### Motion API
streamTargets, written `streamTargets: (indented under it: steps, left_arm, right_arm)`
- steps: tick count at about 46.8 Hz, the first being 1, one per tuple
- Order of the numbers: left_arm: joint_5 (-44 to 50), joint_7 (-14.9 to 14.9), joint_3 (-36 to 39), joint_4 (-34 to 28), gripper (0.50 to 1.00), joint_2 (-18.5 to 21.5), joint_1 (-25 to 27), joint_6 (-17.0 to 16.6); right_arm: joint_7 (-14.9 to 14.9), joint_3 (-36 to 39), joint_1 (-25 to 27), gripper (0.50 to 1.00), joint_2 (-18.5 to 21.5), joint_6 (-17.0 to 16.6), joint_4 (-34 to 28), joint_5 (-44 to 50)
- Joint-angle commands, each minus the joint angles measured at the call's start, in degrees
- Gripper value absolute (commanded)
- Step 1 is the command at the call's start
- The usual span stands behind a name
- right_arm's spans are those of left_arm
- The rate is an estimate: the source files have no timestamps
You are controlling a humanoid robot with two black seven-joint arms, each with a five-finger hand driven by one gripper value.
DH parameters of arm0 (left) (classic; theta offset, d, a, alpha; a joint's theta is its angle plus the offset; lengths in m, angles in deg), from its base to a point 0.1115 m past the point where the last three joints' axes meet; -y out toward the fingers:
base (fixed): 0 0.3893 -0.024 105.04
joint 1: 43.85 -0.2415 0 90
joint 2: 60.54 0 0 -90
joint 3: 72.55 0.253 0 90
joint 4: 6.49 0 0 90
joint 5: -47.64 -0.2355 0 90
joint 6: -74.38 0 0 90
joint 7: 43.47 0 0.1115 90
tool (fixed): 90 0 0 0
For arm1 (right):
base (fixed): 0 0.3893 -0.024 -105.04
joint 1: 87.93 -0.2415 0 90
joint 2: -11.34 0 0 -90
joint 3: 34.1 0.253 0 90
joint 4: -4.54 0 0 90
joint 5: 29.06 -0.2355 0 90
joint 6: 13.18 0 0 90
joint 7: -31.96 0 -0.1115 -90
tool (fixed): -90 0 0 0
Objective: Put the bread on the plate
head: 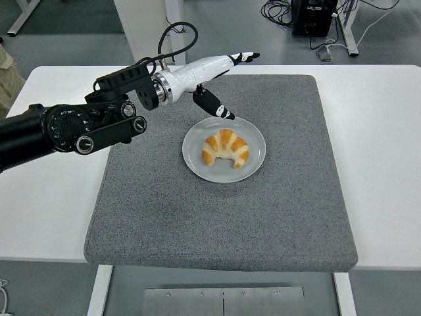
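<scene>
A golden croissant lies on a round grey plate in the middle of the grey mat. My left hand is white with black fingertips. It is open and empty, raised above and behind the plate's far left rim, apart from the croissant. Its fingers point right and its thumb hangs down toward the plate. The black left arm comes in from the left edge. The right arm is out of view.
The mat covers the middle of the white table. A black cable loops up from the left wrist. Table legs and floor cables show past the table's far edge.
</scene>
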Motion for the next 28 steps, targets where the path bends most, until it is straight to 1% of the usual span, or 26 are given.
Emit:
streamTargets:
  steps: [1,8,19,26,28]
  left_arm:
    - [1.78,-0.30,-1.27,0.07,0.986,0.09,-0.47,0.00]
    - [9.33,-0.74,-6.72,0.78,0.986,-0.08,-1.88,0.00]
    - [17.42,-4.69,-9.97,2.89,0.986,-0.52,-2.93,0.00]
    - [24.19,-5.31,-12.52,5.17,0.986,-0.61,-4.08,0.17]
    - [26.12,-5.31,-13.22,6.05,0.986,-0.70,-4.52,0.79]
  right_arm:
    - [0.00,0.00,0.00,1.000,0.00,0.00,0.00,0.00]
    - [0.00,0.00,0.00,1.000,0.00,0.00,0.00,0.00]
    - [0.00,0.00,0.00,1.000,0.00,0.00,0.00,0.00]
    - [0.00,0.00,0.00,1.000,0.00,0.00,0.09,0.00]
    - [0.00,0.00,0.00,1.000,0.00,0.00,0.00,0.00]
